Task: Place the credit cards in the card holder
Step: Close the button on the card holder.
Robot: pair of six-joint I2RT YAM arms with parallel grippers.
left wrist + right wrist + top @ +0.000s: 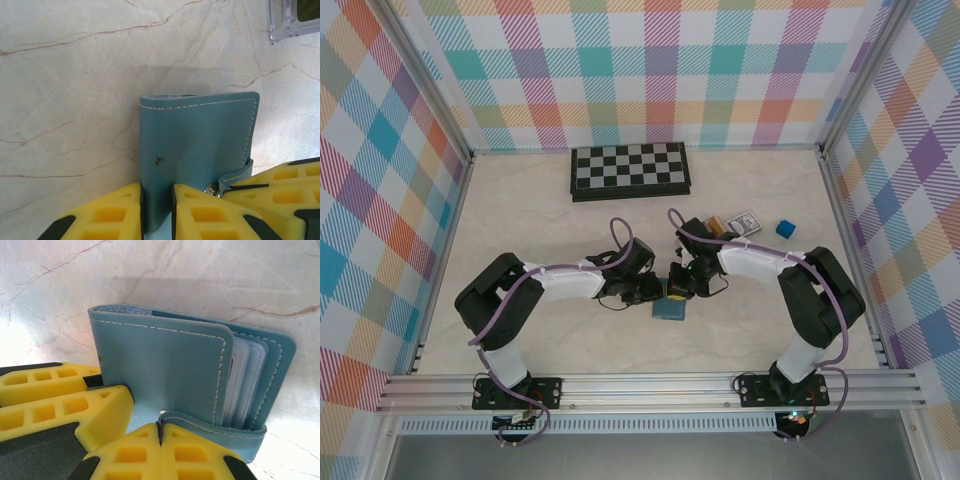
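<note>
The teal card holder [670, 309] rests on the marble table between both arms. My left gripper [157, 194] is closing on one cover of the card holder [200, 135], which stands folded with its spine upward. My right gripper [160, 430] is shut on the holder's snap strap [220, 429]. The cover [160, 365] is slightly parted, and greyish pockets [245, 385] show at the right. The left gripper's yellow fingers [60, 400] press in from the left. A tan credit card [715, 224] lies behind the right arm, partly hidden by it.
A chessboard [630, 170] lies at the back of the table. A dark patterned card with white edges [747, 221] and a small blue cube [785, 228] sit at the right. A clear plastic item [295, 20] lies on the table beyond the holder. Plaid walls enclose the table.
</note>
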